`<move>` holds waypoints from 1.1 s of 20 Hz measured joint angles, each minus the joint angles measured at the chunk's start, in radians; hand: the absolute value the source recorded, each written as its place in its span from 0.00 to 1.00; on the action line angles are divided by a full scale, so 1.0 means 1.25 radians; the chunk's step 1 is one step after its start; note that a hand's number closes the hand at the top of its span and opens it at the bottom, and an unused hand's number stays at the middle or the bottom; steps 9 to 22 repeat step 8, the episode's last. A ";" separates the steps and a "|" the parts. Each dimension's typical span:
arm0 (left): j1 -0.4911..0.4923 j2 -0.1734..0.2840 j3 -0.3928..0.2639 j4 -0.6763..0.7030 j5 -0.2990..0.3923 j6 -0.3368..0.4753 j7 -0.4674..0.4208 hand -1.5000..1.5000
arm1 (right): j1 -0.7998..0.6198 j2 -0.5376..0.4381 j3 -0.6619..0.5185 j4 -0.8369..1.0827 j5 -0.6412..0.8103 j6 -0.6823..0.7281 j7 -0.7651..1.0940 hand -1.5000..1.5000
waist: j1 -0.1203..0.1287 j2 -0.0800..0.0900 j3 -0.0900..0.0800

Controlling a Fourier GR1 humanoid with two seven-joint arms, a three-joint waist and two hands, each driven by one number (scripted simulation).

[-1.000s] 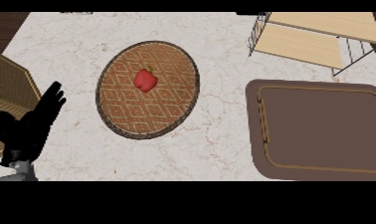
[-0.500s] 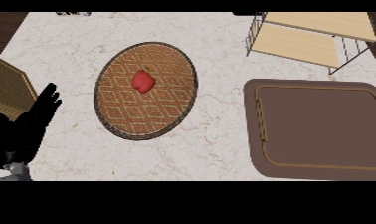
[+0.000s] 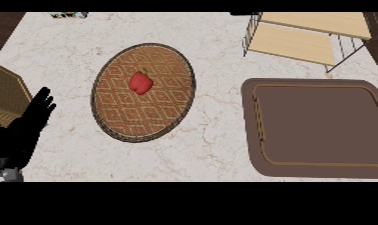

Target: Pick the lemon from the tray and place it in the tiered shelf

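The left hand [image 3: 29, 126] rests at the view's lower left edge, fingers straight and up, holding nothing. The right hand is out of view.

Up and to the right of that hand lies one round patterned tray [image 3: 118, 119], and on it, near its middle, one small red fruit [image 3: 141, 82] with a short stem. The task calls it a lemon, though it shows red. It looks light, firm and smooth, likely to roll, so a hold round its widest part from above should suit.

Further right sits one brown rectangular tray [image 3: 317, 124], bare. Beyond that, farthest from the hand at the upper right, stands one shelf [image 3: 299, 44] with two wooden tiers on a wire frame.
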 measured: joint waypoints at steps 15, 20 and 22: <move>0.009 -0.010 0.000 -0.004 -0.008 0.010 -0.009 0.50 | 0.149 -0.250 -0.146 0.082 -0.083 0.221 -0.029 0.00 | -0.009 0.001 0.001; 0.009 -0.010 0.000 -0.004 -0.008 0.010 -0.009 0.50 | 0.149 -0.250 -0.146 0.082 -0.083 0.221 -0.029 0.00 | -0.009 0.001 0.001; 0.009 -0.010 0.000 -0.004 -0.008 0.010 -0.009 0.50 | 0.149 -0.250 -0.146 0.082 -0.083 0.221 -0.029 0.00 | -0.009 0.001 0.001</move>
